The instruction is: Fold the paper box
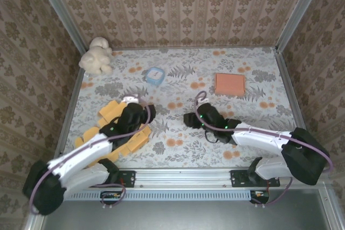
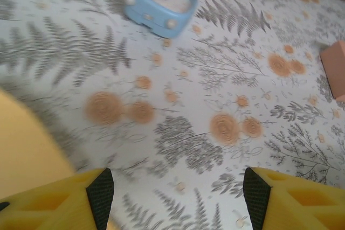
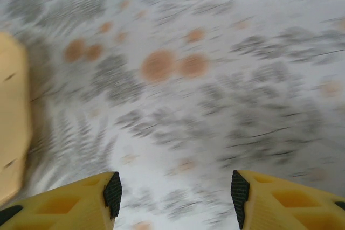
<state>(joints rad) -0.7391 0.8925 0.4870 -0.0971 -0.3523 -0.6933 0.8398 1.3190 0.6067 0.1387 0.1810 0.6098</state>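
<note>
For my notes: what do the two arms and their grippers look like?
The left arm and right arm have white link covers, black joints and bases, and a lilac cable looping along each. The left gripper and right gripper have yellow latticed fingers tipped with black pads.

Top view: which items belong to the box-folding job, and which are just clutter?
Job: flat yellow paper box; left tool and right tool, both open and empty.
Clutter: plush toy; small blue object; orange block.
</note>
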